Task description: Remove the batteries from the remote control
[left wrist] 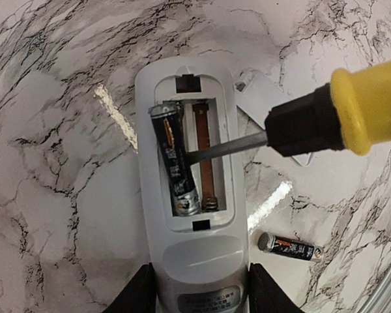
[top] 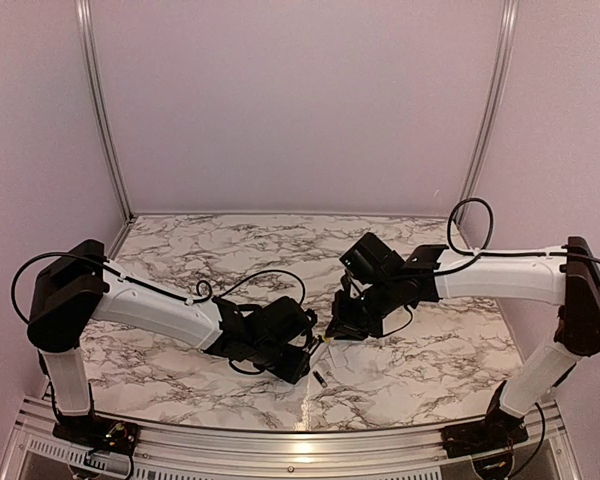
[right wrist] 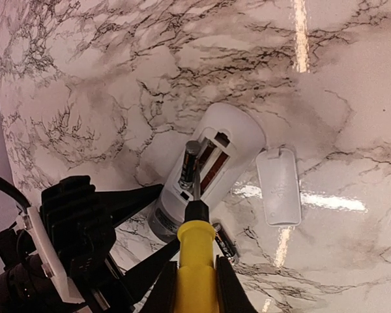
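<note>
Right wrist view, beginning at the right gripper (right wrist: 195,290): clenched on the yellow handle of the screwdriver (right wrist: 195,248), blade aimed down into the open bay of the remote control (right wrist: 231,137). Across at the left gripper (left wrist: 202,297): closed on the near end of the remote, holding it flat on the marble table (left wrist: 52,195) with the bay facing up. Inside the bay: the seated battery (left wrist: 174,160), skewed in its slot, far end apparently riding up toward the rim, with the screwdriver tip pressed against its flank. Beside it, a bare slot with only the contact strip and spring showing. Just off the remote's side, on the table: the loose battery (left wrist: 290,246), lying free and touching nothing. Further out, beyond the shaft: the white cover (left wrist: 260,91), off and lying beside the remote's far end. Judged from this: cover removed, one cell out, so roughly halfway. Left to do: lever the seated battery fully out of the bay and clear of the remote.
</note>
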Controlling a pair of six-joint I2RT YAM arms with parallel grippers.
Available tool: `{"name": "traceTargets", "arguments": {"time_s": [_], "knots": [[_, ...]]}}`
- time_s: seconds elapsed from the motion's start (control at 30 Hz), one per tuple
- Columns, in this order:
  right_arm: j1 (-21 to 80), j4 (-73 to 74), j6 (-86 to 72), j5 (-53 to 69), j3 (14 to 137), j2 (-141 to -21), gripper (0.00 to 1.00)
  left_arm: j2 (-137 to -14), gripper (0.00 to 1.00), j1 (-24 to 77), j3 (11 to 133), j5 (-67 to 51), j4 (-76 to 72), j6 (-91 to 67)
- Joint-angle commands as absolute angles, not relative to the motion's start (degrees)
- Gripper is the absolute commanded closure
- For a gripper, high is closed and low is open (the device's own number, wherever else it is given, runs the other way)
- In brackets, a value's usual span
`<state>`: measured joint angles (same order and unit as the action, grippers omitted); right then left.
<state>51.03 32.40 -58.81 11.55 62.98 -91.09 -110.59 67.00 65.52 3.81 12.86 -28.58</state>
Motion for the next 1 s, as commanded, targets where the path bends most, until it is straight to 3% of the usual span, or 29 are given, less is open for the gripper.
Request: {"name": "traceTargets", "arguments": {"time_s": [0.0,0.97], "knots": [[50.6,34.3,-56.5,12.1,66.3,-92.5,1.0,-114.2,0.62,67.0,65.8,2.8,12.5,-29.2],[50.3,35.2,-54.8,13.1,68.6,-92.7,1.0,-114.1,0.62,67.0,66.2,3.1,13.2,-28.9]]}}
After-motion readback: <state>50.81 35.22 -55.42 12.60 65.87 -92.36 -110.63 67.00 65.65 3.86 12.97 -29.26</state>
